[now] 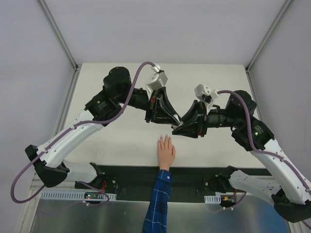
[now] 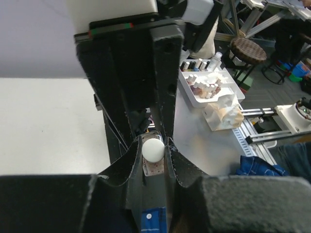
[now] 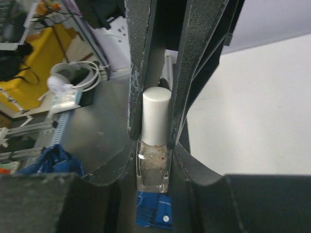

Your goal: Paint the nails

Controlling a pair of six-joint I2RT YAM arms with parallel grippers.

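The flesh-coloured mannequin hand point(image 1: 165, 151) lies flat near the table's front edge, with its blue plaid sleeve point(image 1: 159, 204) toward me. The nails point(image 1: 165, 139) at its fingertips are too small to tell apart. Just above and to the right of the fingertips both grippers meet. My right gripper point(image 3: 153, 160) is shut on the glass body of a small polish bottle point(image 3: 153, 170) with speckled whitish contents. My left gripper point(image 2: 153, 150) is shut on the bottle's white cap point(image 2: 153, 148), its two jaws touching the cap's sides. In the top view the bottle partly shows between the left gripper point(image 1: 176, 119) and the right gripper point(image 1: 178, 128).
A black strip point(image 1: 194, 177) runs along the table's near edge by the arm bases. Beyond the table, a white tray of polish bottles point(image 2: 209, 90) and a round stool point(image 2: 248, 51) show in the left wrist view. Frame posts point(image 1: 58, 34) stand at the back corners.
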